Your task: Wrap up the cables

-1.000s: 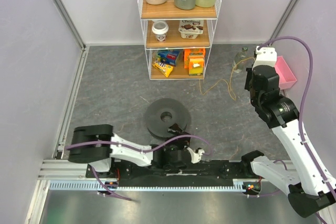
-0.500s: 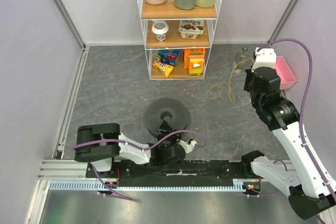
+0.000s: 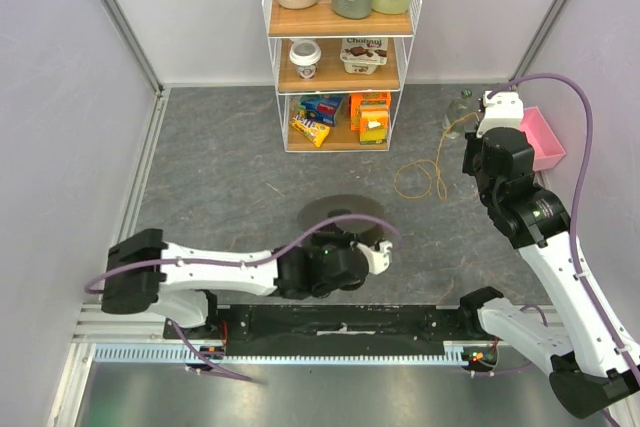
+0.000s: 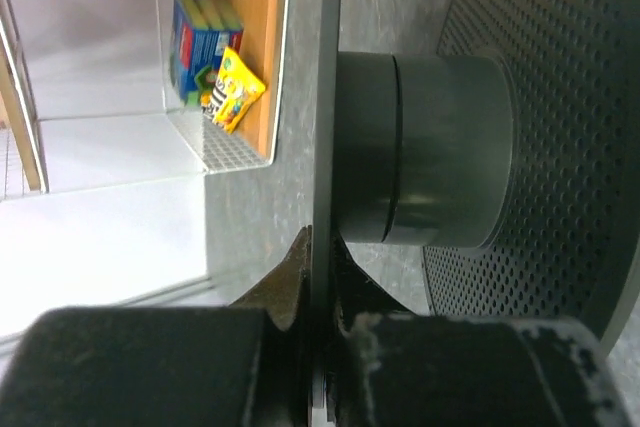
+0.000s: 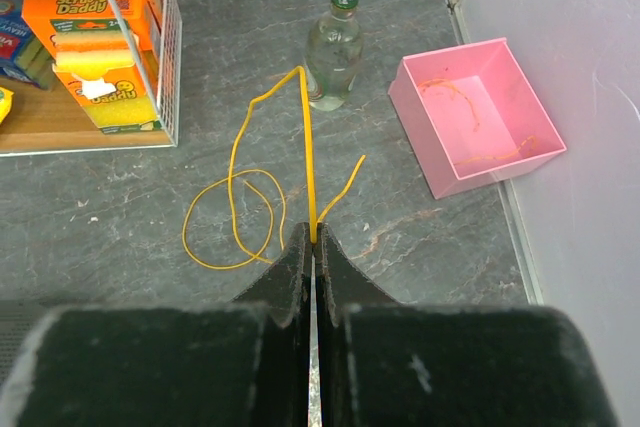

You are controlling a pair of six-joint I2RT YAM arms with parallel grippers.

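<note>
The cable point(image 5: 307, 147) is a thin yellow wire. It rises from loose loops on the grey floor point(image 5: 230, 209) straight into my right gripper point(image 5: 314, 237), which is shut on it. In the top view these loops point(image 3: 438, 172) lie just left of the right gripper point(image 3: 472, 162). My left gripper point(image 4: 322, 252) is shut on the thin flange point(image 4: 326, 97) of the dark grey spool, whose hub point(image 4: 420, 147) and perforated far flange point(image 4: 545, 127) fill the left wrist view. From above, the spool point(image 3: 340, 209) shows tipped up over the left gripper point(image 3: 338, 239).
A wire shelf point(image 3: 340, 47) with bottles, tubs and snack boxes stands at the back centre. A glass bottle point(image 5: 333, 47) stands beyond the cable, and a pink bin point(image 5: 475, 117) with orange wire scraps sits by the right wall. Grey partition walls close both sides.
My left gripper has closed on the spool's flange and risen, tipping the spool up off the floor. The cable's loops lie about where they were.
</note>
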